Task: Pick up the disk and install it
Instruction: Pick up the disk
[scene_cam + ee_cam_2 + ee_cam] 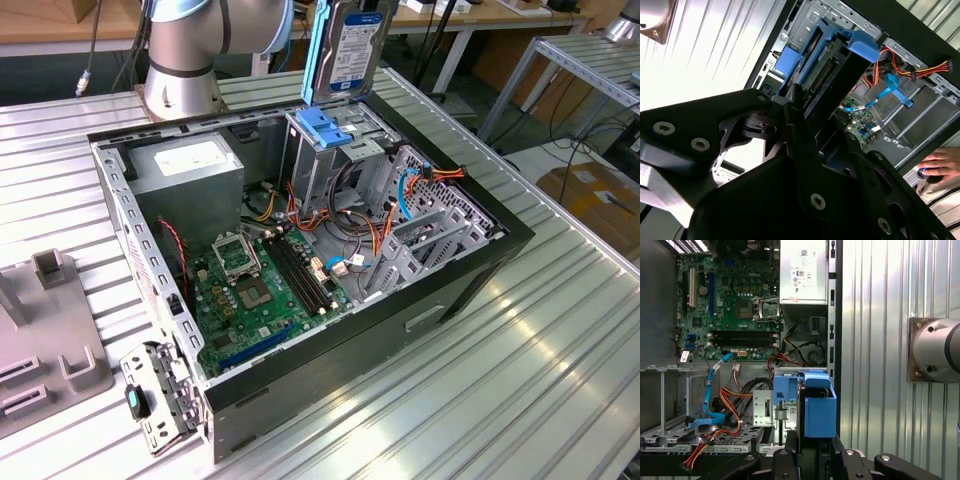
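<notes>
While the end effector [812, 442] is closed on the disk [816, 407], its black fingers [791, 445] bear on opposite faces of the drive, as seen in both wrist views. In the exterior view the disk stands upright on edge, label side facing the camera, with its bright blue carrier rail [318, 50] running along the edge on the exterior view's left. It hangs in the air at the far side of the open computer case [400, 330], directly above the metal drive cage [310, 170]. The lower edge of the disk sits just above the blue clips [322, 125] that top the cage; whether they touch cannot be determined. The disk is not seated in the cage. Inside the case, the power supply [190, 165] occupies the far corner on the exterior view's left, the green motherboard [255, 290] lies flat on the case floor nearer the camera, and orange and red cables [375, 240] run beside the cage. The case rests on a ribbed aluminium worktop [480, 400]. The arm's base [180, 70] stands on the worktop beyond the case. A person's hand [940, 165] appears past the case in the second wrist view.
</notes>
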Robot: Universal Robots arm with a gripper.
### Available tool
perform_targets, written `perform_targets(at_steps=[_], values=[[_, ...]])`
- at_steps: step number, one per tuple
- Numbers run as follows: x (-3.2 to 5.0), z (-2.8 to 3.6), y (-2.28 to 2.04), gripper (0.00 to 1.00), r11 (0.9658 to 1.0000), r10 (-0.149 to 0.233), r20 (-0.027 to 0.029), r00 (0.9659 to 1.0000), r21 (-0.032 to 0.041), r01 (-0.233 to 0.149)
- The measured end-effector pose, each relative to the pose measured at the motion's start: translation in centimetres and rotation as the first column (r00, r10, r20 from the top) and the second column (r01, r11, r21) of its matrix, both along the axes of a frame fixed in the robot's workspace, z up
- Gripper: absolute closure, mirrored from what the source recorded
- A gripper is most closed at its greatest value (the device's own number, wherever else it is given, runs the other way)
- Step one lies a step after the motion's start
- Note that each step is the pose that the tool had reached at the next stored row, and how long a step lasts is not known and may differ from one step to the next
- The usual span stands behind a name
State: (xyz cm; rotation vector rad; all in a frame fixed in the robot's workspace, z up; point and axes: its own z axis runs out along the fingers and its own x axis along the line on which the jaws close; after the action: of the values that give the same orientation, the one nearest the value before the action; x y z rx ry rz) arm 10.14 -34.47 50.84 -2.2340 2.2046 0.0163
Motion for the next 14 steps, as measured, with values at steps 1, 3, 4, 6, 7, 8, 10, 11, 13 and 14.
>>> perform_targets(at_steps=[1, 3, 4, 6, 7, 8, 10, 11, 13, 14], values=[[0.0, 0.04, 0.0, 0.65, 1.0, 0.0, 0.0, 1.0, -0.0001, 0.0], [0.0, 0.05, 0.0, 0.65, 1.0, 0.0, 0.0, 1.0, -0.0001, 0.0], [0.0, 0.05, -0.02, 0.65, 1.0, 0.0, 0.0, 1.0, -0.0001, 0.0], [0.01, 0.05, -0.27, 0.65, 1.0, 0.0, 0.0, 1.0, -0.0003, 0.0], [0.0, 0.05, -0.45, 0.65, 1.0, 0.0, 0.0, 1.0, -0.0003, 0.0], [0.01, 0.05, -0.66, 0.65, 1.0, 0.0, 0.0, 1.0, -0.0002, 0.0], [0.01, 0.04, -1.13, 0.65, 1.0, 0.0, 0.0, 1.0, -0.0001, 0.0], [0.01, 0.05, -1.35, 0.65, 1.0, 0.0, 0.0, 1.0, -0.0001, 0.0], [0.01, 0.05, -1.72, 0.65, 1.0, 0.0, 0.0, 1.0, -0.0002, 0.0], [0.01, 0.05, -1.91, 0.65, 1.0, 0.0, 0.0, 1.0, -0.0002, 0.0]])
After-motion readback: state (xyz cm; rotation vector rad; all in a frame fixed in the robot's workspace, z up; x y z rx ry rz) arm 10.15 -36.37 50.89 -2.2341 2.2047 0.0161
